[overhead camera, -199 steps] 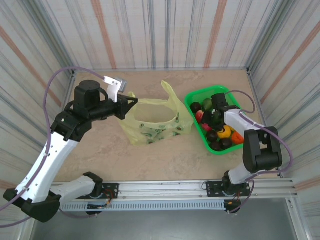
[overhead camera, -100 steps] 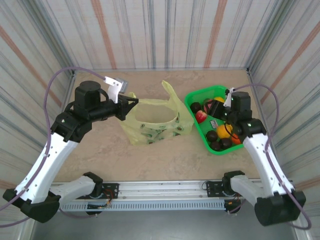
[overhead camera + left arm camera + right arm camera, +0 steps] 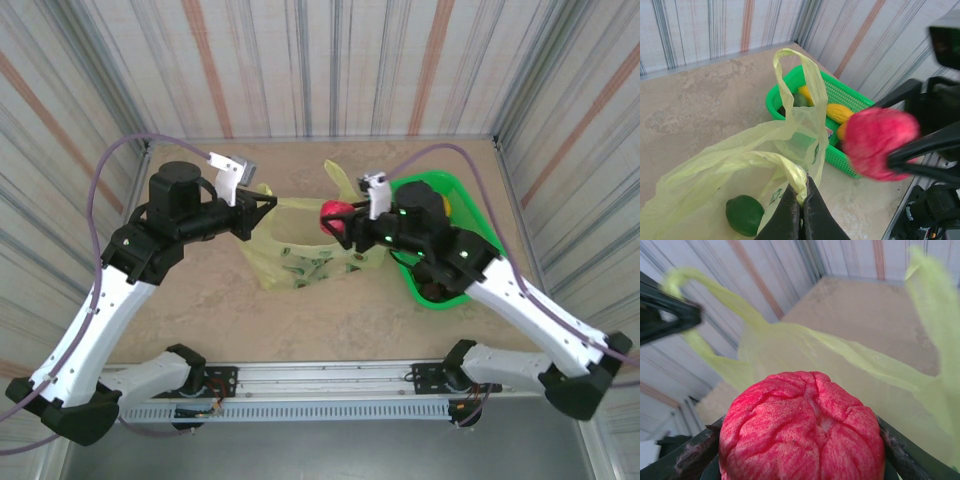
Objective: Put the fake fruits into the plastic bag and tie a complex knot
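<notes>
**Red-pink fruit (image 3: 333, 209) at the rim of the plastic bag (image 3: 300, 258)**

Top view: the plastic bag lies near the middle of the beige, marbled table (image 3: 220, 310), thin and crumpled, its mouth gaping. The left gripper (image 3: 270, 204), at 10 o'clock of the mouth, has its fingers pressed together on one loop handle (image 3: 262, 189). The other handle (image 3: 338, 178) stands up at 1 o'clock. The right gripper (image 3: 340, 216) pinches the red-pink fruit at 2 o'clock of the mouth, just beside that upright strip. A rigid green basket (image 3: 460, 185) sits at 3 o'clock of the bag, partly under the right arm, with dark fruits (image 3: 435, 290) in its near end.

Left wrist view: this camera adds a smooth green fruit (image 3: 744, 215) lying inside the bag, at 7 o'clock of the frame. The black fingers (image 3: 789, 217) nip the film's bunched edge. The basket's latticed wall shows here, with two yellow fruits (image 3: 840, 112) in it. The red-pink fruit, blurred, sits at 3 o'clock between the other gripper's dark fingers.

Right wrist view: the fruit's surface comes sharp here: matt, mottled red, lobed, with creases meeting at a central dimple. Dark fingers (image 3: 907, 457) hug it at 8 and 4 o'clock. Beyond it spreads the translucent yellow-green film, and the left gripper shows at 9 o'clock, clamped on the handle
</notes>
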Motion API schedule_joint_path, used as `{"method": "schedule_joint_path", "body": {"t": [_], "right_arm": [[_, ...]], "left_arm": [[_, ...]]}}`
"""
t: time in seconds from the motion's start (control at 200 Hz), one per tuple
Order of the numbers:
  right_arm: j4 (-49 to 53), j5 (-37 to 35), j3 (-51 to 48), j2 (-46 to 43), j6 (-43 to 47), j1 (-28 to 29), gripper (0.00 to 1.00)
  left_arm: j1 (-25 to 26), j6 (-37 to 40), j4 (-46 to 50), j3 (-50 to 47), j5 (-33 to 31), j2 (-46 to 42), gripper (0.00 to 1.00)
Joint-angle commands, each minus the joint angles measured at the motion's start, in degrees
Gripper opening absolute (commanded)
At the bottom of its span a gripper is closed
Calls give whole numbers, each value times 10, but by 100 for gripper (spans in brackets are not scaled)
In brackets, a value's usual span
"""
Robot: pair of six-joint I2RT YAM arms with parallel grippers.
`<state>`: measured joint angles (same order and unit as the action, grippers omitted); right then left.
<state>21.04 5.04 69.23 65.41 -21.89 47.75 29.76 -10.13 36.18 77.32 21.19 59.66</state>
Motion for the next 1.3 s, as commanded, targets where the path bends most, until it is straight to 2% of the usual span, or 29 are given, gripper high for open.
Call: {"method": "schedule_joint_path", "body": {"t": [0.0, 0.055, 0.356, 0.431, 0.501, 0.596, 0.696, 0.857, 0.987, 1.192, 1.297], "right_arm": [[31, -84, 42, 71, 21, 19, 66], [47, -97, 73, 115, 9, 19, 66], [-30, 0, 87, 244, -54, 34, 66], [-37, 17, 93, 267, -61, 41, 76], [-23, 2, 100, 275, -59, 47, 85], [-29, -19, 82, 255, -58, 45, 90], [-34, -26, 62, 221, -57, 36, 88], [-43, -33, 31, 152, -53, 22, 66], [-43, -27, 7, 92, -44, 7, 59], [-47, 82, -19, 12, -28, -26, 59], [-35, 105, -22, -30, -18, -37, 59]], "left_arm": [[4, 11, -12, -2, 0, -17, 0], [5, 11, -12, -2, 2, -19, 0], [5, 9, -14, 2, -5, -20, 0], [5, 11, -14, 6, -7, -19, 0], [5, 12, -13, 9, -9, -17, 0], [5, 11, -12, 11, -8, -15, 0], [4, 12, -12, 9, -10, -15, 0], [5, 15, -12, 1, -17, -17, 0], [5, 14, -16, -9, -17, -16, 0], [5, 6, -20, -18, -10, -14, 0], [5, 5, -18, -20, -9, -14, 0]]}}
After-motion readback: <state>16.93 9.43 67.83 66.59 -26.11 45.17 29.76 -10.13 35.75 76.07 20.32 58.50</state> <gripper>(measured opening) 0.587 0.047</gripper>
